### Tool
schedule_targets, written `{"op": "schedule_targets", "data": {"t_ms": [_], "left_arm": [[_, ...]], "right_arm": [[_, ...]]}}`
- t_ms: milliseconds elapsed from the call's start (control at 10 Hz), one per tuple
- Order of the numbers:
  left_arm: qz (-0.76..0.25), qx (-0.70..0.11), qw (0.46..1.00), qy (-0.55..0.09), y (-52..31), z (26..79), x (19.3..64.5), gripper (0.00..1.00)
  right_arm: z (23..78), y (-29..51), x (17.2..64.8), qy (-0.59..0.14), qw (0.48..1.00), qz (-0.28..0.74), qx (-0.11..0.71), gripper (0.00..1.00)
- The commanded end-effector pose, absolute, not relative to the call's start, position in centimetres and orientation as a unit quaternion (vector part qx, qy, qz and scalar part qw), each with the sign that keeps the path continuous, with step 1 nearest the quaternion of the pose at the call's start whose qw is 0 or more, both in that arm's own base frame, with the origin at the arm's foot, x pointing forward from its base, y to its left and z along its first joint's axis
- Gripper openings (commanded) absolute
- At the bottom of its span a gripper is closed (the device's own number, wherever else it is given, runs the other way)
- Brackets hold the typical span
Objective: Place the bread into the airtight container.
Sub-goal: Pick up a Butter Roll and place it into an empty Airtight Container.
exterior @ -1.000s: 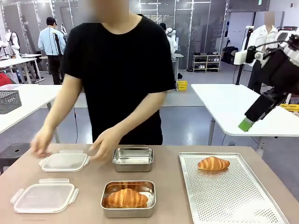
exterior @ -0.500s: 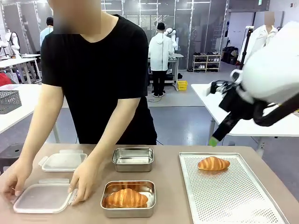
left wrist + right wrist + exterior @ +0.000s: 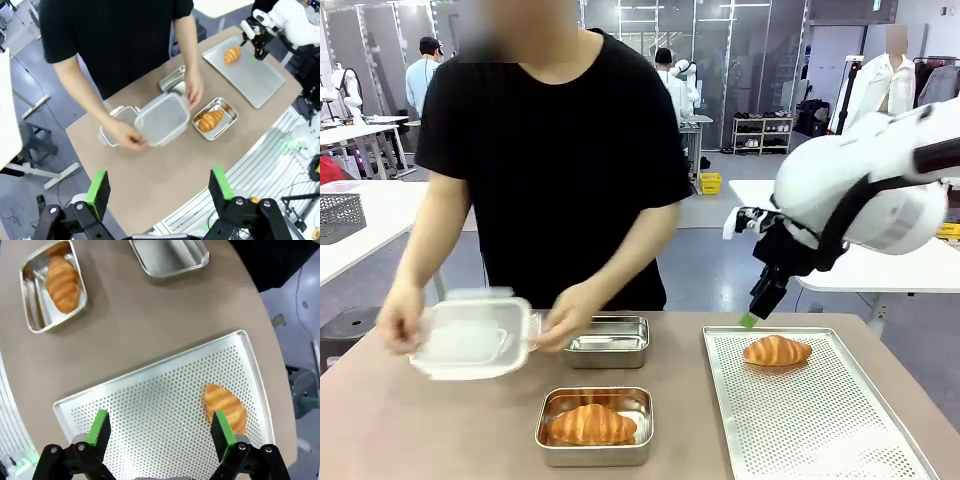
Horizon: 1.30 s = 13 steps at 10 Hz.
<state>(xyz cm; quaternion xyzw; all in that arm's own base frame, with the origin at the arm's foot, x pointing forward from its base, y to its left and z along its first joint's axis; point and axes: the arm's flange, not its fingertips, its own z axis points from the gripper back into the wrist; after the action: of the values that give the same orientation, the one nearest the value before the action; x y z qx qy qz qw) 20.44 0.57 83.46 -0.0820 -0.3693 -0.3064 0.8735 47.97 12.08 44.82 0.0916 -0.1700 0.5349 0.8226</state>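
Bread, one golden croissant (image 3: 777, 350), lies loose at the far end of a perforated metal tray (image 3: 820, 420), on the robot's right side of a brown table (image 3: 420, 430). Across the table a person (image 3: 555, 160) in a black T-shirt holds a clear plastic lid (image 3: 470, 338) in both hands, lifted off the tabletop. The white right arm (image 3: 860, 195) reaches in over the tray's far edge. Two steel containers sit mid-table: the far container (image 3: 607, 358) is empty, and the near container (image 3: 594, 456) already holds a second croissant (image 3: 590, 424). The right gripper (image 3: 161, 434) hangs above the tray, fingers spread wide and grasping nothing, with the loose croissant off toward one finger. The left gripper (image 3: 159, 189) is high above the table, also spread and empty. The step in hand looks like the reach for the loose croissant. Next it likely needs centring over the bread, lowering, a soft squeeze, then a carry to the far container, minding the person's hand (image 3: 565, 318) beside it.
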Motion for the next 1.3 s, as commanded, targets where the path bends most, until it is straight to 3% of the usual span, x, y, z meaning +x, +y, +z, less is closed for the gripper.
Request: {"op": "schedule_targets", "data": {"t_ms": [0,200,400,700,1200], "left_arm": [[-0.309,-0.084,0.872,-0.370,0.5,83.6,20.4,1.00],[-0.309,-0.084,0.872,-0.370,0.5,83.6,20.4,1.00],[-0.309,-0.084,0.872,-0.370,0.5,83.6,20.4,1.00],[-0.309,-0.084,0.872,-0.370,0.5,83.6,20.4,1.00],[-0.309,-0.084,0.872,-0.370,0.5,83.6,20.4,1.00]], "right_arm": [[45.5,11.5,49.7,-0.122,0.816,0.564,0.024,1.00],[46.0,10.1,48.8,-0.118,0.808,0.578,0.002,1.00],[47.3,-0.1,40.5,-0.262,0.819,0.501,0.097,1.00],[44.0,-13.3,32.2,-0.361,0.846,0.348,0.180,1.00],[35.6,-22.4,26.6,-0.404,0.847,0.217,0.269,1.00]]}}
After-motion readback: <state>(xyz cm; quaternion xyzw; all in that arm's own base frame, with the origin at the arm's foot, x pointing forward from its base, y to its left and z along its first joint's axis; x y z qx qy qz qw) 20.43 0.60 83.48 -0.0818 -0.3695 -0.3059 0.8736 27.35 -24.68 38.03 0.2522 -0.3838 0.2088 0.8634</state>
